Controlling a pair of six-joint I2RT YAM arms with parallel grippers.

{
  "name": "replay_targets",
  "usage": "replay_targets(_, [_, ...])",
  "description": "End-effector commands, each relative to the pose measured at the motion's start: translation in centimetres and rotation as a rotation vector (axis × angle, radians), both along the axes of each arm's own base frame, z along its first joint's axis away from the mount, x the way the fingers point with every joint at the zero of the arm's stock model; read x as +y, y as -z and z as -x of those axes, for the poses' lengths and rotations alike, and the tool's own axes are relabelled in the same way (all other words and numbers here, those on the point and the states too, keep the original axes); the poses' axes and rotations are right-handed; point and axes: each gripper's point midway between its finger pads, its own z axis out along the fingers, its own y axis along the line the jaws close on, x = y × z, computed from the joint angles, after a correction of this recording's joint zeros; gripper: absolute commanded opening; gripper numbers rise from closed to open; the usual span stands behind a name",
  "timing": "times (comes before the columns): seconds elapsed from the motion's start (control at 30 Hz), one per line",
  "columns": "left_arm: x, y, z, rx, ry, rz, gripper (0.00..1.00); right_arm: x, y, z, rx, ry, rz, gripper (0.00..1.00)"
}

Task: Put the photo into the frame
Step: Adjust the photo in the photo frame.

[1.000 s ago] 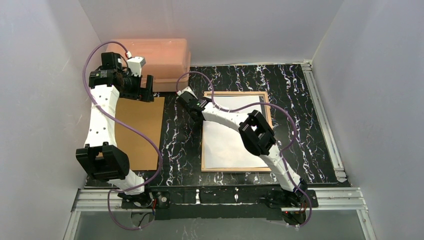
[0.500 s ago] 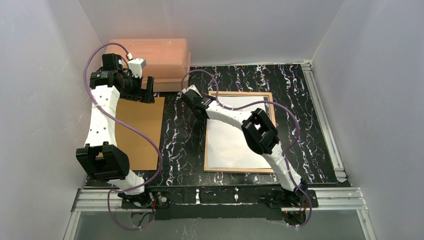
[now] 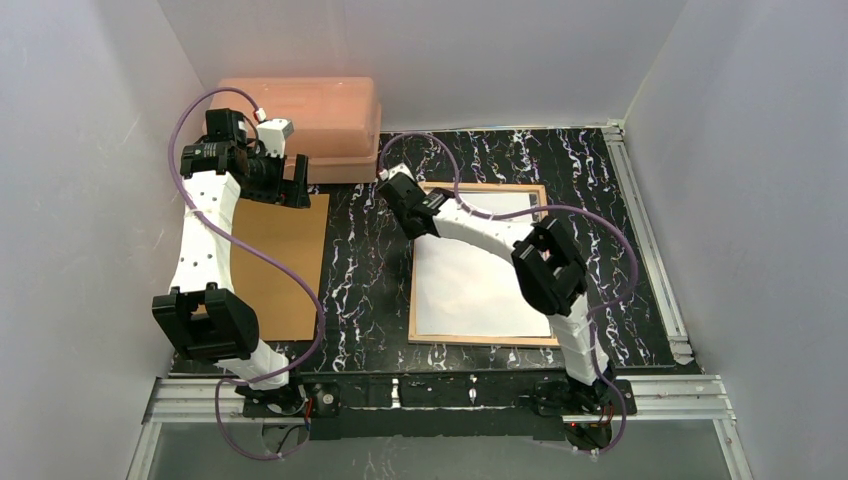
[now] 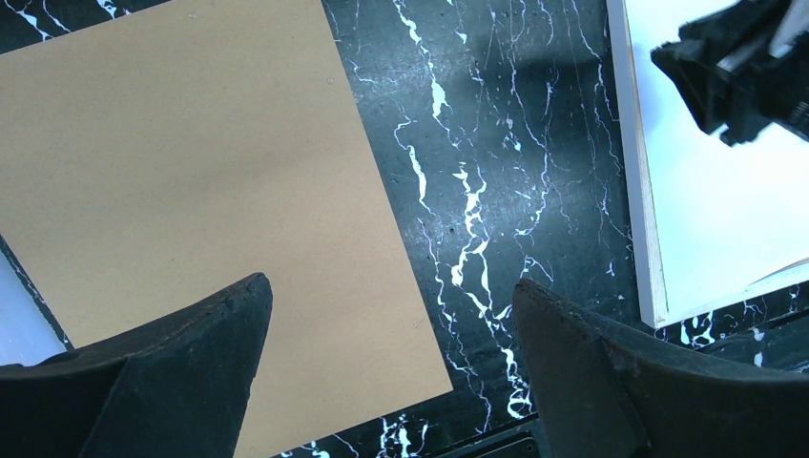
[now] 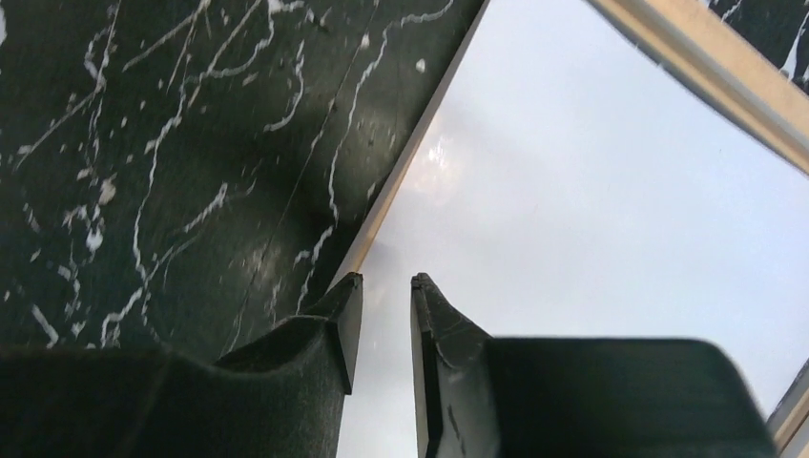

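A: Photo location?

B: The photo (image 3: 480, 285) lies white back up inside the frame (image 3: 480, 340), on the right half of the table (image 3: 370, 280). Its long axis runs away from the arm bases.

A: Jaws?

B: The right gripper (image 5: 384, 286) is at the far left corner, tips raised above the photo's left edge beside the frame rail. Its fingers are almost together, with nothing visibly pinched. The left gripper (image 4: 389, 286) is spread wide and empty over the backing board (image 4: 191, 191), well apart.

A: Judgement?

B: The right arm is nearer, so that edge is its job.
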Motion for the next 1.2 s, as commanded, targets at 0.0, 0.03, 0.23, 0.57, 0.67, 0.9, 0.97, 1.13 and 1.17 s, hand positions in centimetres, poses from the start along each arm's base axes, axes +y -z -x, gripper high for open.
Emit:
replay_targets(0.0, [-0.3, -1.0, 1.0, -0.027, 0.014, 0.013, 0.95, 1.6, -3.1, 2.7, 0.025, -0.015, -0.182, 0.28])
replay_targets(0.03, [-0.3, -1.0, 1.0, -0.024, 0.013, 0.013, 0.95, 1.6, -3.1, 3.7, 0.043, -0.014, -0.195, 0.16])
replay_targets(0.23, [-0.2, -0.9, 1.1, -0.021, 0.016, 0.006, 0.95, 1.8, -2.4, 9.2, 0.125, -0.055, -0.263, 0.01])
replay_targets(0.57, [-0.3, -0.8, 1.2, -0.015, 0.016, 0.009, 0.95, 1.5, 0.1, 12.7, 0.203, -0.072, -0.278, 0.01])
replay_targets(0.67, [-0.2, -0.7, 1.3, -0.013, 0.016, 0.007, 0.95, 1.5, 0.8, 12.8, 0.212, -0.073, -0.268, 0.01])
replay_targets(0.9, [-0.2, -0.7, 1.4, -0.015, 0.015, 0.002, 0.95, 1.0, 2.1, 12.3, 0.217, -0.057, -0.248, 0.01])
replay_targets(0.97, [-0.1, -0.7, 1.4, -0.016, 0.015, 0.001, 0.95, 0.6, 2.4, 12.0, 0.22, -0.049, -0.248, 0.01])
replay_targets(1.13, [-0.1, -0.7, 1.5, -0.016, 0.014, -0.002, 0.94, -0.3, 3.2, 11.8, 0.234, -0.033, -0.244, 0.01])
replay_targets(1.17, [-0.1, -0.6, 1.5, -0.015, 0.014, -0.002, 0.94, -0.4, 3.4, 11.8, 0.237, -0.032, -0.243, 0.01])
